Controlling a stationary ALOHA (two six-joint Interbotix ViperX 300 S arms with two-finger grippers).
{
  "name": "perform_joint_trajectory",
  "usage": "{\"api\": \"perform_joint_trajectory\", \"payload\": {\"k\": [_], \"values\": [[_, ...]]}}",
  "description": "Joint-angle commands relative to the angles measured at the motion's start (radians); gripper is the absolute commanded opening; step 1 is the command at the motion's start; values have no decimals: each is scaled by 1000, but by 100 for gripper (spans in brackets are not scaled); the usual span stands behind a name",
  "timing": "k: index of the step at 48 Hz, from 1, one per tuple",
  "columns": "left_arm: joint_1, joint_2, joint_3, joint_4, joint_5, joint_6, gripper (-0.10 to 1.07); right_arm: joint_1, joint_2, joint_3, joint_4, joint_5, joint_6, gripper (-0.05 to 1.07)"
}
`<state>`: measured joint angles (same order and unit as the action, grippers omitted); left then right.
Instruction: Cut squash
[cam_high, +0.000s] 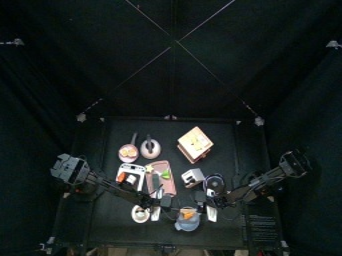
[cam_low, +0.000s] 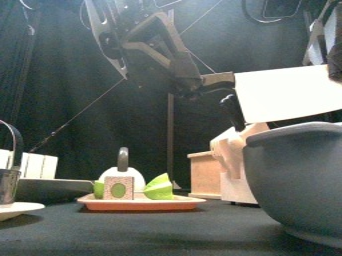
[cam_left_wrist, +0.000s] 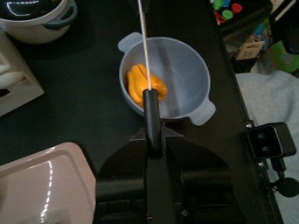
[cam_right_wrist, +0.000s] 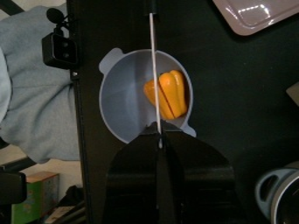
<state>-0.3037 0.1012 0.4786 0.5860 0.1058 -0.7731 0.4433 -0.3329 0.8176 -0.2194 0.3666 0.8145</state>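
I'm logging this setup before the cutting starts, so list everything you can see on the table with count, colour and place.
Squash piece: one, orange, inside the bowl.
Bowl: one, pale blue-grey with handles, at the table's front edge.
Cutting board: one, pinkish, mid-table, carrying a green wedge and a small block.
Wooden box: one, tan, toward the back of the table.
Round pot: one, white with a dark inside, beside the bowl.
Tray: one, pale, off to the side of the bowl.
Table: one, black.
Left tool: one, black, poised over the bowl; jaw state unclear.
Right tool: one, black, also over the bowl; jaw state unclear.
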Motion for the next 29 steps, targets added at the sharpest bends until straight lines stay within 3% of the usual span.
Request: {"api": "perform_joint_trajectory", "payload": {"k": [1, 12, 29], "values": [[0, -8, -35, -2, 3, 0, 41, 2, -9, -35, 8, 20, 3, 34], [-18, -28, -72, 2, 123, 0, 41, 9, -8, -104, 0, 209, 6, 34], [-83, 25, -123, -5, 160, -6, 41, 54, 100, -123, -37, 175, 48, 34]]}}
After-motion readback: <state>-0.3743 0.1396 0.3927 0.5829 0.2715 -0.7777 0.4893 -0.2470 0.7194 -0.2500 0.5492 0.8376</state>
